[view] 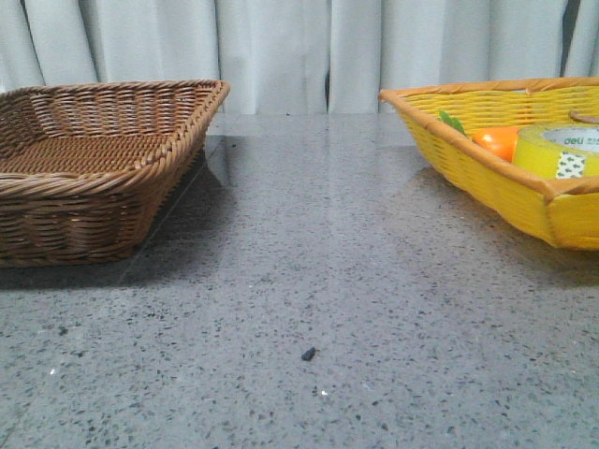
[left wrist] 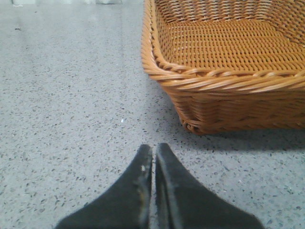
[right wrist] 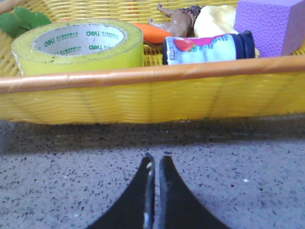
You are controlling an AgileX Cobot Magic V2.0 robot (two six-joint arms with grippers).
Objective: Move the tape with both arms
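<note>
Resting low over the speckled grey stone worktop [view: 309, 281], the right pincer [right wrist: 156, 164] appears at the bottom centre of the right wrist view, its two black fingers pressed together and grasping nothing. Just beyond it, across the middle of that frame, runs the near wall of a yellow woven basket [right wrist: 143, 102] with an orange-brown rim. Inside, at upper left, lies the wide roll of translucent yellow packing tape [right wrist: 78, 47], flat on its side, its white core showing green "deli" print. Beside it sit an orange carrot-like toy [right wrist: 152, 32], a small dark bottle with a colourful label [right wrist: 205, 47] lying on its side, a pale yellow object, a brown twisted piece and a purple block [right wrist: 269, 24] at upper right.

The left pincer [left wrist: 153, 155] sits at the bottom centre of the left wrist view, likewise clenched and empty. At upper right of that frame stands a brown wicker basket [left wrist: 224, 81], with nothing visible inside it.

In the front view, the brown basket is at far left, the yellow one at far right, well apart, with bare worktop between them. Neither arm shows there. Both seem to be drawn back and held low, each facing its own basket. The layout suggests the right arm lifts the tape and passes it to the left for the brown basket; the task looks not yet begun.
</note>
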